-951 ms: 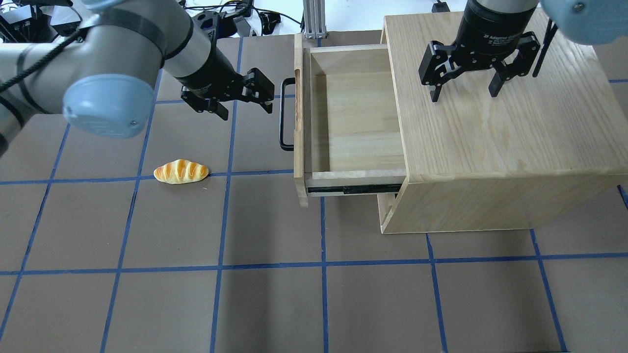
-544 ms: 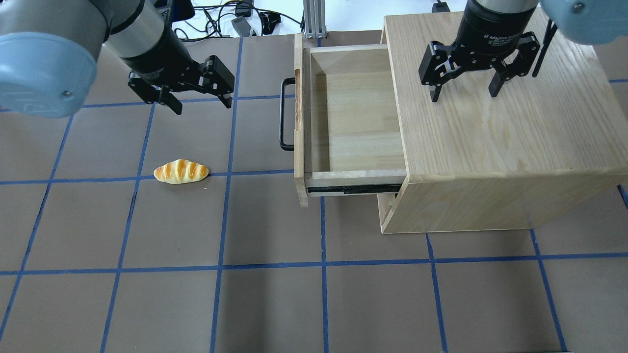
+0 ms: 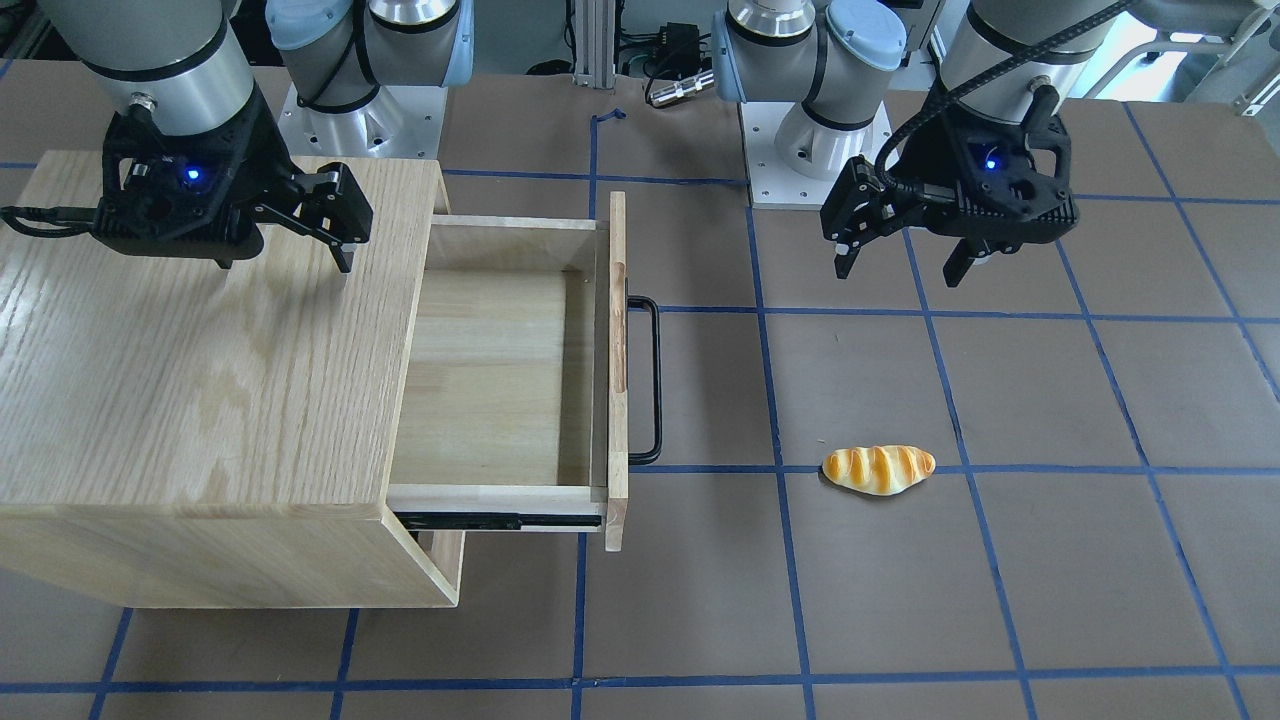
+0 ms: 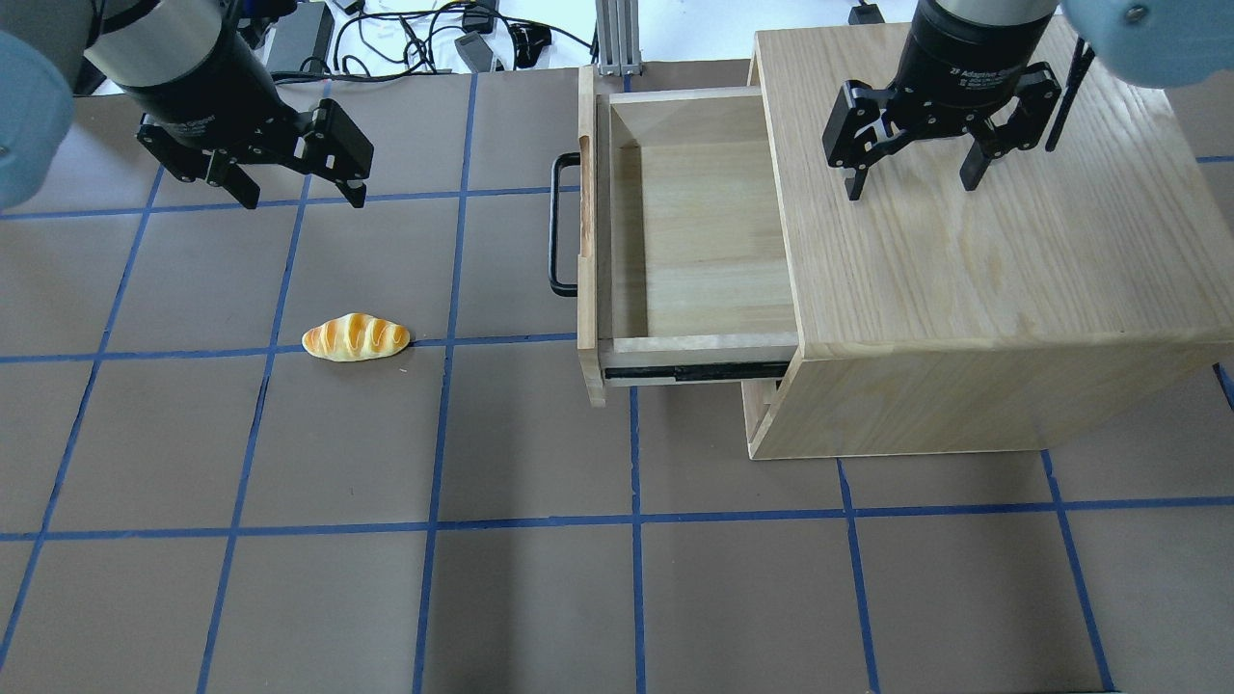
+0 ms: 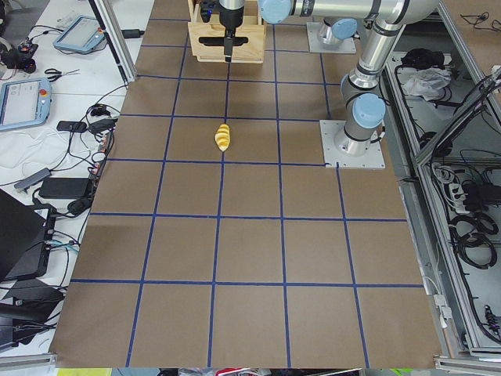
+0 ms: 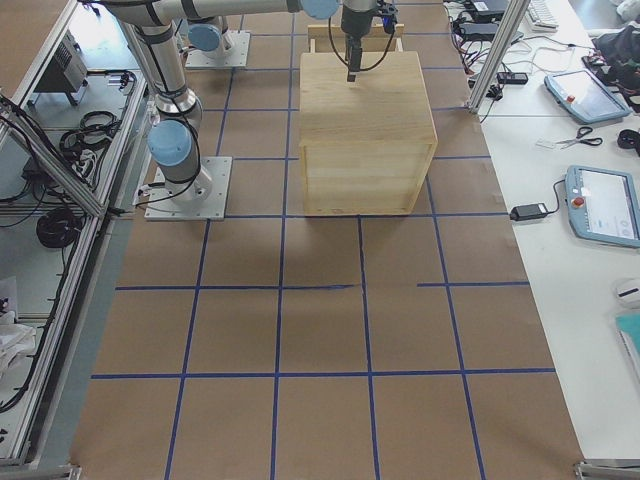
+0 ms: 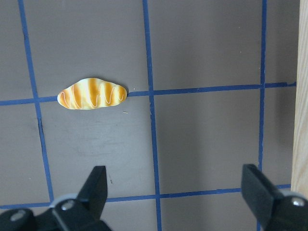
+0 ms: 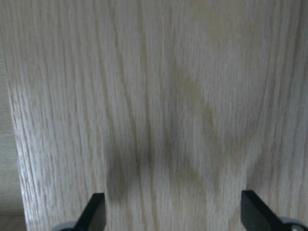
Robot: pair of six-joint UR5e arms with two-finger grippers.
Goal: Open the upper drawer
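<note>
Left hand (image 4: 304, 196) agape; upper drawer (image 4: 704, 251) — light oak, black handle (image 4: 552, 226) — pulled out.

The black two-finger left gripper (image 4: 299, 196) hangs at ten o'clock in the overhead view, jaws wide apart, pointing down; the black right gripper (image 4: 911, 185), at two o'clock, likewise.

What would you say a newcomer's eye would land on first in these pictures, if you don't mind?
Most likely the upper drawer, pulled well out of the oak cabinet and empty. Next, the orange striped bread roll lying alone on the brown table in front of it. Both grippers are open: the left gripper over the table, the right gripper above the cabinet top.
</note>
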